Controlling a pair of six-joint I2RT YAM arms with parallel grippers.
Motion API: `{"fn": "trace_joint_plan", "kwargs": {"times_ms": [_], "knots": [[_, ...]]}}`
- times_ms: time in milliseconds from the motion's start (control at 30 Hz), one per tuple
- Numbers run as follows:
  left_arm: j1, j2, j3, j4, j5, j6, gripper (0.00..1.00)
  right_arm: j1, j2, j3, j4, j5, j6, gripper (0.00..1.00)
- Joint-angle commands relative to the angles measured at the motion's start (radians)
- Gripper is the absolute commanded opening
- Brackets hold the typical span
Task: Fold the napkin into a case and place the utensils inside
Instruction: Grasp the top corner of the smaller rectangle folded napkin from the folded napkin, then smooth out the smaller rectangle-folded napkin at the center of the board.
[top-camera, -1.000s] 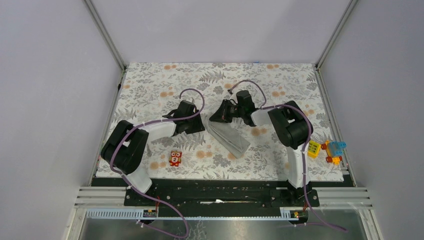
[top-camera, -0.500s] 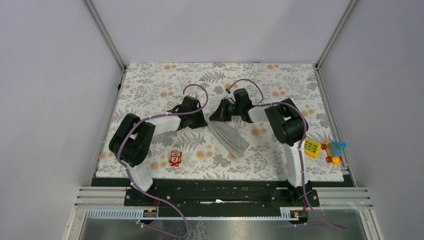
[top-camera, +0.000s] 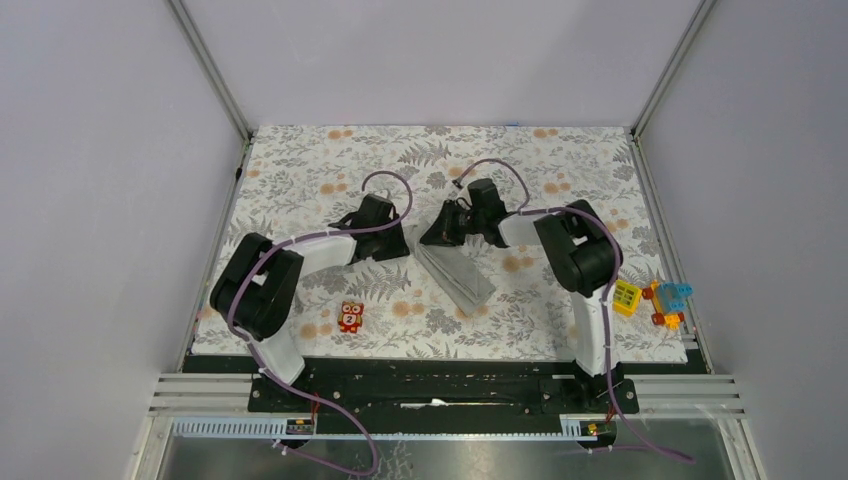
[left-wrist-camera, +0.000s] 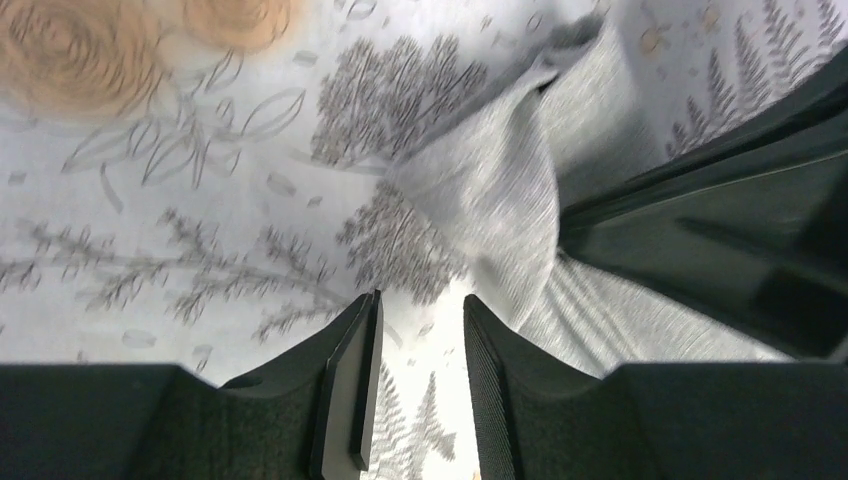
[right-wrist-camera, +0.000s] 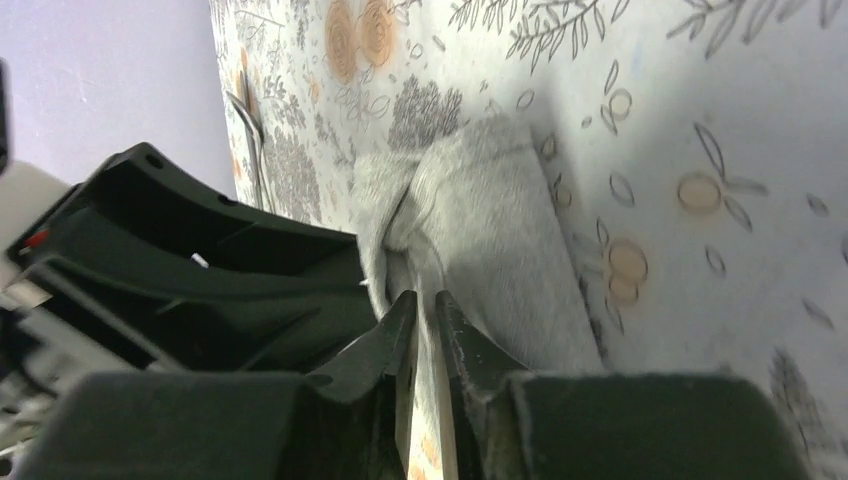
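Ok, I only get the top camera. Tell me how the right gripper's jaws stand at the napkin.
Observer: In the right wrist view the right gripper has its jaws almost together, a thin slit between them, tips at a bunched fold of the napkin. Whether a layer is pinched, I cannot tell.
Operator: Now give me the left one.
Observer: The left gripper is open, only the table cover showing in its gap; the napkin lies just to one side.

Napkin (top-camera: 462, 278) end beneath right jaws
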Motion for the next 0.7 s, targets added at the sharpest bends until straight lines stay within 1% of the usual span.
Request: {"fn": "trace_joint_plan", "kwargs": {"times_ms": [0,167,233,300,367,500,667], "knots": [[0.022,-0.113,-0.058,-0.034,0.027,0.013,0.40,-0.030,-0.156,-0.039,-0.060,-0.017,-0.069,0.22],[0.028,-0.152,-0.023,-0.025,0.097,0.004,0.31,-0.033,-0.166,-0.065,-0.099,0.015,-0.108,0.24],[0.028,-0.130,0.008,-0.016,0.109,0.000,0.26,-0.029,-0.152,-0.078,-0.095,0.025,-0.109,0.21],[0.028,-0.096,0.045,-0.010,0.123,-0.002,0.24,-0.021,-0.141,-0.092,-0.089,0.040,-0.114,0.16],[0.028,-0.063,0.071,0.013,0.130,-0.006,0.22,-0.010,-0.124,-0.098,-0.085,0.044,-0.111,0.11],[0.028,0.005,0.104,0.062,0.143,-0.026,0.20,0.032,-0.094,-0.097,-0.075,0.048,-0.103,0.07],[0.026,0.102,0.129,0.119,0.154,-0.041,0.19,0.039,-0.087,-0.112,-0.068,0.064,-0.096,0.06]]}}
